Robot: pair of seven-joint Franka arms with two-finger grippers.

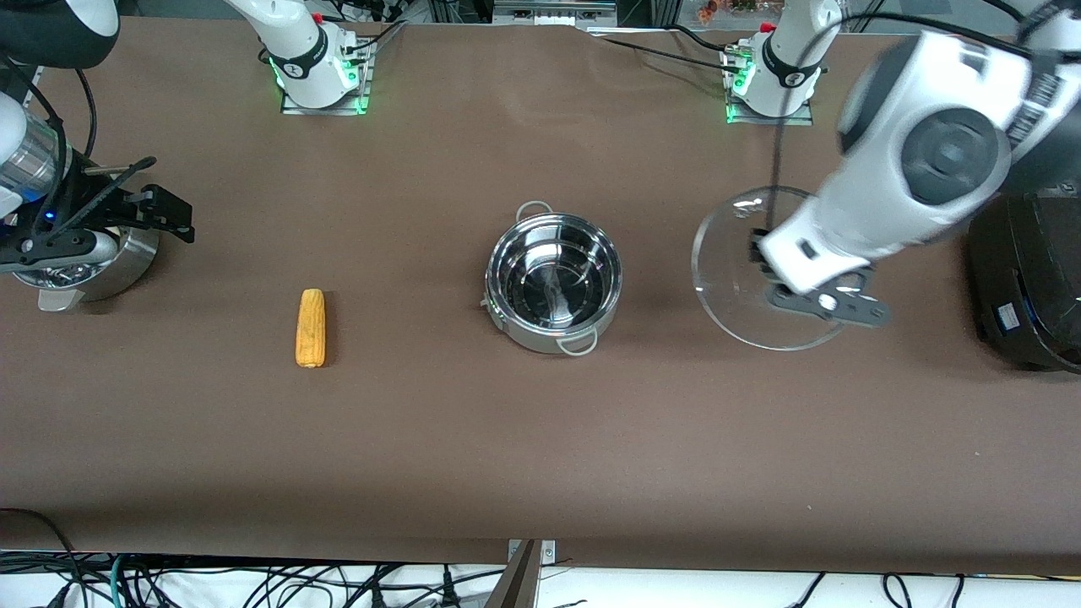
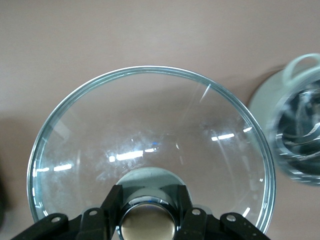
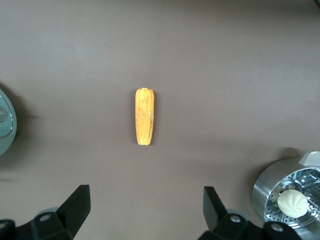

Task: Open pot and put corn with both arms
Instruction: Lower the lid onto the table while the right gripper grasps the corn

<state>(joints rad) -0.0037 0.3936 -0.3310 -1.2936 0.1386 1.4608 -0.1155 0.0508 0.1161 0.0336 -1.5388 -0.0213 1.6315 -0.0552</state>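
Observation:
The pot stands uncovered and empty mid-table; it also shows in the left wrist view. My left gripper is shut on the round knob of the clear glass lid. It holds the lid over the table between the pot and the black cooker. The corn lies on the table toward the right arm's end, apart from the pot. My right gripper is open and empty beside the steamer bowl. In the right wrist view the corn lies ahead of the open fingers.
A steel steamer bowl with a white bun stands at the right arm's end. A large black cooker stands at the left arm's end. Brown table surface lies between the corn and the pot.

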